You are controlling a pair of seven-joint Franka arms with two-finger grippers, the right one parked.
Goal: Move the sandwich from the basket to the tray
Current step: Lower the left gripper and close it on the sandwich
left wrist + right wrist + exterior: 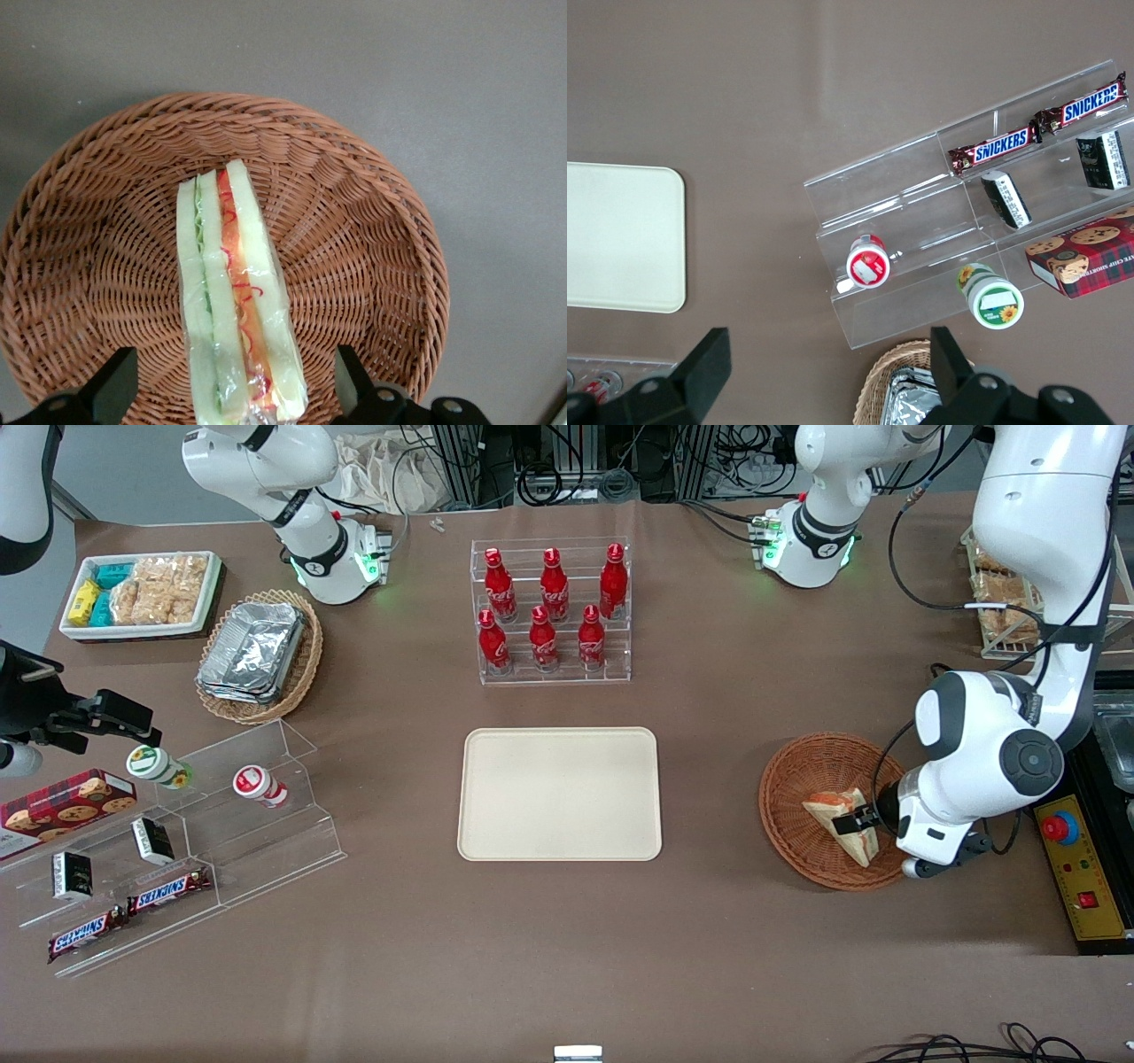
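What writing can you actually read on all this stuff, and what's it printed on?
"SNICKERS": two candy bars on the acrylic shelf.
Red bottles: white script, too small to read.
Cookie box, cups: illegible.
Sandwich, between the open end effector fingers in the basket: none.

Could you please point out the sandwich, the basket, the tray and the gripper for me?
sandwich [235, 292], left wrist view, on its white bread edge.
basket [784, 797], front view, on its bare woven wall.
tray [558, 793], front view, on its bare floor.
gripper [235, 390], left wrist view, midway between its open fingertips, straddling the sandwich.
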